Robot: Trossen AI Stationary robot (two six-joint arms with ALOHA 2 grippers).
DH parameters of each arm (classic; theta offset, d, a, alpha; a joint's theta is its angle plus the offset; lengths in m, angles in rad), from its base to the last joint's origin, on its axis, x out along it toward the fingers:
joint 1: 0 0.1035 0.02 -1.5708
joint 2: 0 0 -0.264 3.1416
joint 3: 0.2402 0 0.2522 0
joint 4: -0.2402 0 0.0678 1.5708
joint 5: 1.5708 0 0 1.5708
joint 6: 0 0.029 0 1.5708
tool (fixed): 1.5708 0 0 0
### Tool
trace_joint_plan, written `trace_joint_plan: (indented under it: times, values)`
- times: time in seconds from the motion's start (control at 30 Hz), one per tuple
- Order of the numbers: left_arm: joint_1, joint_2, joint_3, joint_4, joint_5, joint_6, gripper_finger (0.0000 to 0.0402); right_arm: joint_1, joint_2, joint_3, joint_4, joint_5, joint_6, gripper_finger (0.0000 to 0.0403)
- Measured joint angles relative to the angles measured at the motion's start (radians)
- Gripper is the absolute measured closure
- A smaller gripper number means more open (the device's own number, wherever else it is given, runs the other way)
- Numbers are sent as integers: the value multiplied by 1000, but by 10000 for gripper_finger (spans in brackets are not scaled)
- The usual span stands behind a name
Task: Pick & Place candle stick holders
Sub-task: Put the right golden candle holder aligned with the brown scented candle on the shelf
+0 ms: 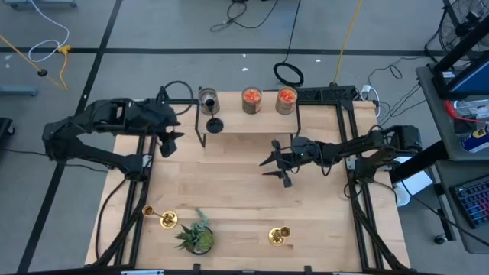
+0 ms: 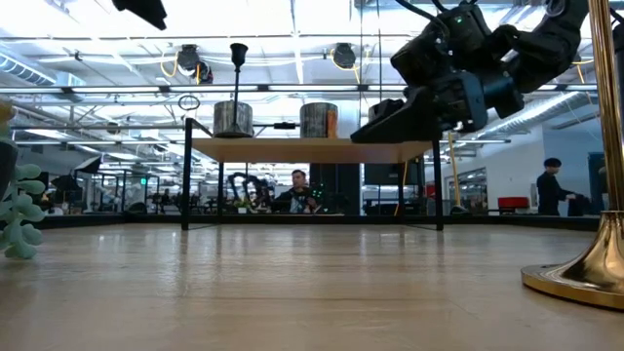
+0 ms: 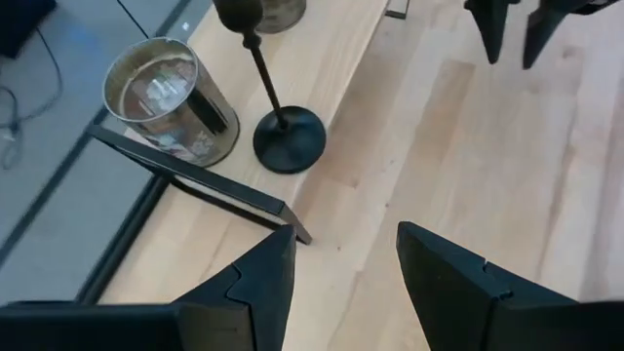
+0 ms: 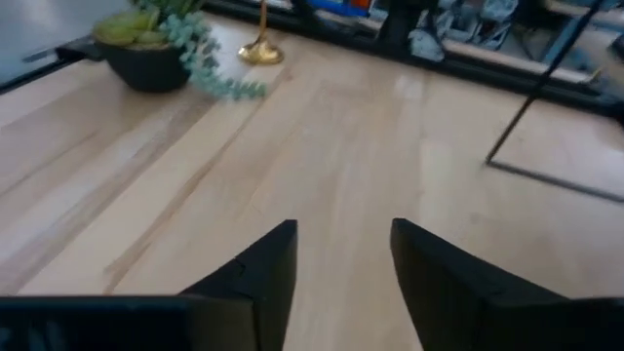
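The matt black candle stick holder [image 1: 215,124] stands on its round base [image 3: 290,139] on the low wooden shelf [image 1: 252,122] at the far side, next to a grey-filled jar [image 3: 171,97]. It also shows in the low view [image 2: 238,68]. One gold holder [image 1: 163,219] stands near the left front, and another [image 1: 279,236] near the right front; that one looms at the low view's right [image 2: 597,244]. My left gripper [image 1: 170,141] is open and empty just left of the shelf's near left corner. My right gripper [image 1: 276,164] is open and empty over mid-table.
Two orange-filled jars [image 1: 251,99] [image 1: 286,99] stand on the shelf's far side. A small green potted plant [image 1: 197,237] sits at the front between the gold holders. The shelf's black frame leg [image 3: 234,200] is close to my left fingers. Bare wood lies mid-table.
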Motion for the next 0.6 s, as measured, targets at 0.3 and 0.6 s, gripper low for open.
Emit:
trace_joint_plan:
  times: [0.3, 0.6]
  values:
    - [-76, -76, -215, 164, -63, 27, 213, 48, -273, 0, -523, 132, 38, 213]
    - [-90, -71, -328, 221, -63, 26, 213, 227, -496, -74, -725, -80, 290, 240]
